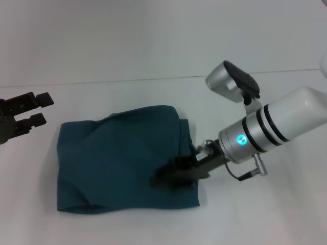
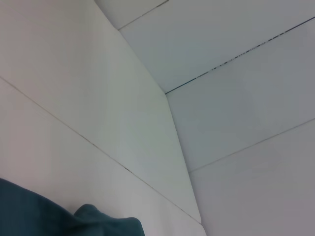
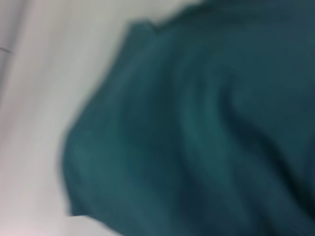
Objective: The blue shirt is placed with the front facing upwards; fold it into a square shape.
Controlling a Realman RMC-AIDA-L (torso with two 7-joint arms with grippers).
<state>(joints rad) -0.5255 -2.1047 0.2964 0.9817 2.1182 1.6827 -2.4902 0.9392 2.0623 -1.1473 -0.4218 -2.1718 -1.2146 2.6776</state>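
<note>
Blue shirt (image 1: 122, 158) folded into a rough square on the white surface (image 1: 153, 46), my right gripper (image 1: 163, 177) over its near corner, fingers' state unclear, my left gripper (image 1: 30, 109) beside it, fingers spread

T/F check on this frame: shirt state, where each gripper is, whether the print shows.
1. The blue shirt lies folded into a compact, roughly square bundle. True.
2. White lettering shows on its top face. False: only plain teal fabric is visible.
3. The right gripper is over the shirt's near right part. True.
4. The left gripper grips the shirt's edge. False: it is open, off to the left, clear of the fabric.
5. The shirt hangs off the table. False: it lies flat on it.
</note>
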